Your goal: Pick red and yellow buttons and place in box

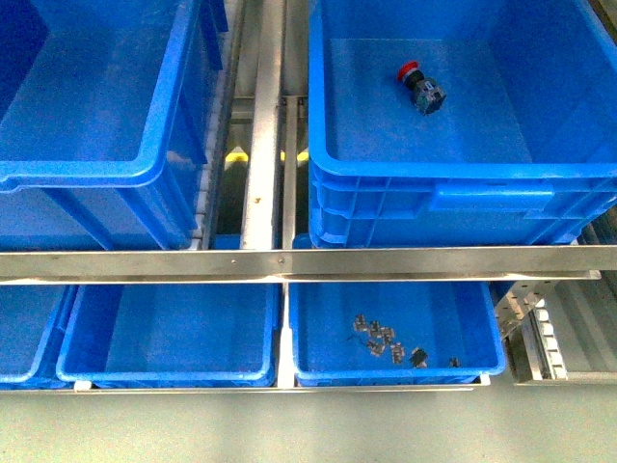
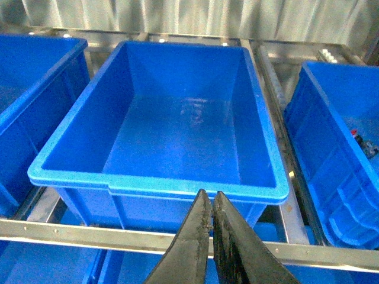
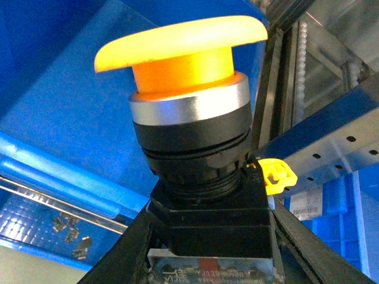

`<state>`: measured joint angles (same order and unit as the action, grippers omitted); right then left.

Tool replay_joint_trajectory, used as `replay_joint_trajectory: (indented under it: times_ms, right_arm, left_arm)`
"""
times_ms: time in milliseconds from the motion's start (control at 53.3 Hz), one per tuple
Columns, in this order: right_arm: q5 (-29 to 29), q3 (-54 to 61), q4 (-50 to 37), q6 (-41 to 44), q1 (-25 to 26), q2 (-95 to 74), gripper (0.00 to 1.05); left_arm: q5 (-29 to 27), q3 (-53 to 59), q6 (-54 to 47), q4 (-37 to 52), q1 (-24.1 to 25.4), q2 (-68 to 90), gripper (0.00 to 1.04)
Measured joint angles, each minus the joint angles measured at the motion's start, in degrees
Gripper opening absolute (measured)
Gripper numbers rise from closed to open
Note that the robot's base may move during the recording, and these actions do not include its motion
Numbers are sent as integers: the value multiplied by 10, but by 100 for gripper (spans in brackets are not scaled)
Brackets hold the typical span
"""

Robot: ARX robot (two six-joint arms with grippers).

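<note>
Right gripper [image 3: 210,251]: jaws clamped on the black square body of a yellow mushroom-capped push button [image 3: 189,118], cap upright above the jaws; left gripper [image 2: 211,228]: jaws closed on nothing, tips just before the rim of an empty deep blue plastic crate [image 2: 160,183]; 1 red-capped push button [image 1: 420,87] lies inside the deep blue rolled-rim box [image 1: 463,178], apart from both jaws.

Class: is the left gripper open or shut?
Shut: the left gripper's two dark fingers meet at the tips, holding nothing.
</note>
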<state>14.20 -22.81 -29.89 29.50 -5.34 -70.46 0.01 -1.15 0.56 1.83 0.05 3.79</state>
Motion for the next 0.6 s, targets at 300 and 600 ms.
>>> replay_joint_trajectory:
  times_ms: [300, 600]
  right_arm:
    - [9, -5, 0, -4, -8, -10, 36]
    - [19, -12, -9, -15, -12, -36, 36]
  left_arm:
    - [0, 0, 0, -19, 0, -29, 3]
    - [0, 0, -1, -19, 0, -30, 38]
